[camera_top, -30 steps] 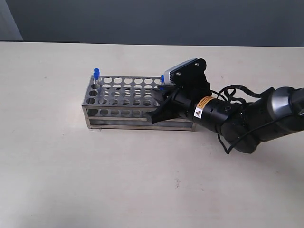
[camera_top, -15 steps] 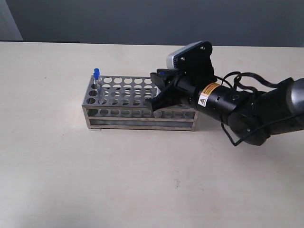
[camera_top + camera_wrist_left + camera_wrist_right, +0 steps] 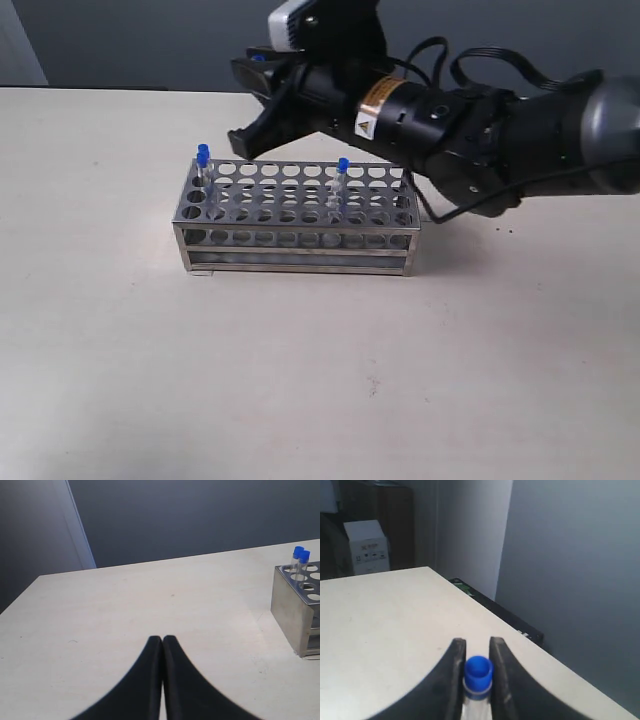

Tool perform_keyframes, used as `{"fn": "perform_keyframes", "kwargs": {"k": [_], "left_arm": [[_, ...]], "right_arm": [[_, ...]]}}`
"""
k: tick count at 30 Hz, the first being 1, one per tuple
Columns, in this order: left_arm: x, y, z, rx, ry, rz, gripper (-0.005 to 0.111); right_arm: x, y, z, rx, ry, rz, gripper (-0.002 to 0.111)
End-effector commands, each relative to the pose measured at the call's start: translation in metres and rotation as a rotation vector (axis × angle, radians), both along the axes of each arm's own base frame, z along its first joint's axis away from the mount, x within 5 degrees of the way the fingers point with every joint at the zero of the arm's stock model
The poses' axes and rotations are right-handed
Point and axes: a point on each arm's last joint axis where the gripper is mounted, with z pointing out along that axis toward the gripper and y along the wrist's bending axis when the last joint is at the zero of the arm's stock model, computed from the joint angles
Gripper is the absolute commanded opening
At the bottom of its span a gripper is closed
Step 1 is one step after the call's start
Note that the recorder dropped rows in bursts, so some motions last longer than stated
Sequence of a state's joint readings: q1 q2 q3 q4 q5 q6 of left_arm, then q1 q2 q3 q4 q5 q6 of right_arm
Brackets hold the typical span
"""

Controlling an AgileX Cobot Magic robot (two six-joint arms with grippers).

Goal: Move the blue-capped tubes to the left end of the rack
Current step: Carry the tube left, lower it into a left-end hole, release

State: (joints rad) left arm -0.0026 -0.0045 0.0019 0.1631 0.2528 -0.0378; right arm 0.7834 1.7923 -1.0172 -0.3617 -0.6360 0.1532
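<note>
Blue-capped tube, light, slick, likely fragile, pinched at its cap by right gripper near bench's far edge; left gripper closed.

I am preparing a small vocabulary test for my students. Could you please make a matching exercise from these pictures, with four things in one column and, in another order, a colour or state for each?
Column A
1. left claw
2. right claw
3. rack
4. table

Column B
a. shiny steel
b. shut on a blue-capped tube
c. pale beige
d. shut, holding nothing

Right pairs: 1-d, 2-b, 3-a, 4-c.
</note>
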Motion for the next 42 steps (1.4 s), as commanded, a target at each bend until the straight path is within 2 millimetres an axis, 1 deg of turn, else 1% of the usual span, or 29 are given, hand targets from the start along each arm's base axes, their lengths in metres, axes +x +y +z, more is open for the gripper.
{"fn": "perform_keyframes", "kwargs": {"k": [1,4,6,9,14,17,21,27,34,36,40,41,42], "left_arm": [[0.000,-0.001,0.002,-0.004,-0.011,-0.009,0.000],[0.000,-0.001,0.002,-0.004,-0.011,-0.009,0.000],[0.000,-0.001,0.002,-0.004,-0.011,-0.009,0.000],[0.000,-0.001,0.002,-0.004,-0.011,-0.009,0.000],[0.000,-0.001,0.002,-0.004,-0.011,-0.009,0.000],[0.000,-0.001,0.002,-0.004,-0.011,-0.009,0.000],[0.000,-0.001,0.002,-0.004,-0.011,-0.009,0.000],[0.000,-0.001,0.002,-0.004,-0.011,-0.009,0.000],[0.000,-0.001,0.002,-0.004,-0.011,-0.009,0.000],[0.000,-0.001,0.002,-0.004,-0.011,-0.009,0.000],[0.000,-0.001,0.002,-0.004,-0.011,-0.009,0.000],[0.000,-0.001,0.002,-0.004,-0.011,-0.009,0.000],[0.000,-0.001,0.002,-0.004,-0.011,-0.009,0.000]], "right_arm": [[-0.002,0.033,-0.011,-0.028,0.006,0.062,-0.001],[-0.002,0.052,-0.020,-0.050,0.019,0.095,-0.001],[-0.001,0.060,-0.027,-0.064,0.022,0.106,-0.001],[0.003,0.067,-0.036,-0.067,0.039,0.110,-0.001],[0.007,0.076,-0.043,-0.051,0.072,0.113,-0.001],[0.008,0.079,-0.047,-0.056,0.072,0.122,-0.001],[0.011,0.082,-0.057,-0.074,0.086,0.121,-0.001],[0.012,0.084,-0.069,-0.097,0.109,0.118,-0.001],[0.014,0.084,-0.087,-0.119,0.151,0.109,0.000],[0.014,0.084,-0.088,-0.123,0.154,0.108,0.010],[0.014,0.084,-0.088,-0.121,0.153,0.109,0.040],[0.014,0.084,-0.086,-0.120,0.151,0.108,0.044],[0.014,0.084,-0.086,-0.121,0.151,0.107,0.045]]}}
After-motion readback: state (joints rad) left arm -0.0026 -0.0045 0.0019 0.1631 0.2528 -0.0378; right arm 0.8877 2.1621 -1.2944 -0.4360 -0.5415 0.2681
